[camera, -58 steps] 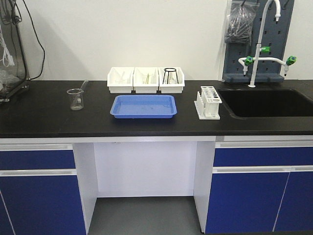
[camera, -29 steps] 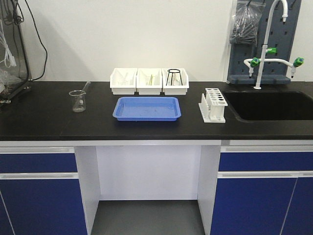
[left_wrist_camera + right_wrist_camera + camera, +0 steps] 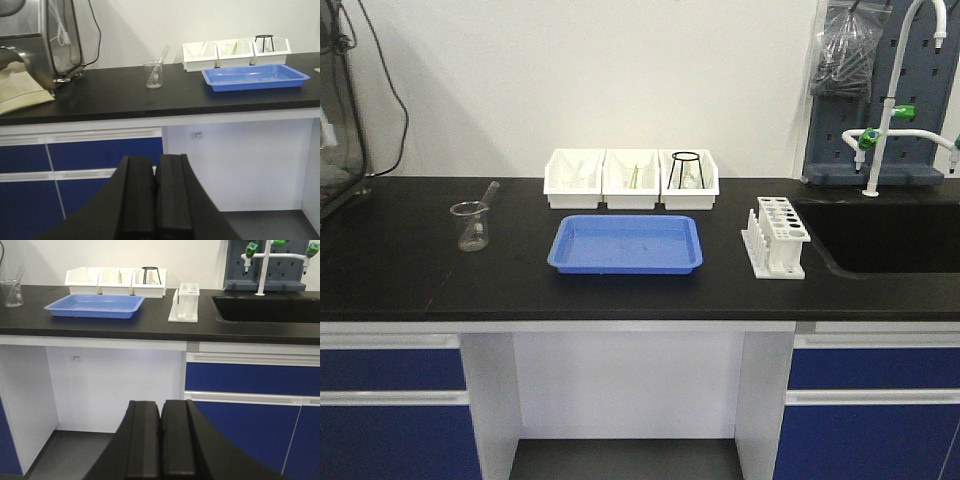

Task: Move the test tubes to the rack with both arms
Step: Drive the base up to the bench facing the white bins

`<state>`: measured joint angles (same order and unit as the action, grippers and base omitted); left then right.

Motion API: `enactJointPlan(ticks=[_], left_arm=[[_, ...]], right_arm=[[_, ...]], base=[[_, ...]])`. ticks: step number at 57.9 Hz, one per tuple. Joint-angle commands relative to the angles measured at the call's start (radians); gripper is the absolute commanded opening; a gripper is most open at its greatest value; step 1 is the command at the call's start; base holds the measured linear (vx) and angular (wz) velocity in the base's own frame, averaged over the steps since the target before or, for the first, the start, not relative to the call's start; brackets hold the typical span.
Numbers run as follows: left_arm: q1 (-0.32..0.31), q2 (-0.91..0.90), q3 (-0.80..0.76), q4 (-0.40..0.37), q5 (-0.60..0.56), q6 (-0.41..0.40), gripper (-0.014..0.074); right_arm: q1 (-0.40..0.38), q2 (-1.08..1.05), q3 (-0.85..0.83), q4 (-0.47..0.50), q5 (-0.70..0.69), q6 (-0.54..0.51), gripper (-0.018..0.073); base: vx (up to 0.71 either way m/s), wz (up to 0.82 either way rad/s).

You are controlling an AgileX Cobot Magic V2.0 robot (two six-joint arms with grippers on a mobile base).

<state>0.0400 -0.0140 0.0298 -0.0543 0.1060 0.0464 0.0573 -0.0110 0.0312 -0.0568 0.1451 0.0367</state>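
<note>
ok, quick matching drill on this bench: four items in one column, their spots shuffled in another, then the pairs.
1 beaker
2 blue tray
3 rack
4 black wire tripod

A inside the rightmost white bin
B beside the sink
C furthest left of the four
D middle of the counter

Pairs: 1-C, 2-D, 3-B, 4-A

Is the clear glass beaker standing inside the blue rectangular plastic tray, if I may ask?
No, the clear glass beaker stands on the black countertop, well left of the blue rectangular plastic tray.
</note>
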Motion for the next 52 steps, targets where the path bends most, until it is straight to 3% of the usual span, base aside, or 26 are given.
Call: enactJointPlan(ticks=[1, 52], left_arm=[[0.0, -0.003, 0.026, -0.01, -0.087, -0.006, -0.002], [0.0, -0.003, 0.026, -0.01, -0.087, -0.006, -0.002]], right_arm=[[0.001, -0.007, 0.011, -0.006, -0.079, -0.007, -0.0008], [0.001, -0.007, 0.011, -0.006, -0.079, -0.007, -0.0008]], base=[[0.3, -0.12], [0.41, 0.05]])
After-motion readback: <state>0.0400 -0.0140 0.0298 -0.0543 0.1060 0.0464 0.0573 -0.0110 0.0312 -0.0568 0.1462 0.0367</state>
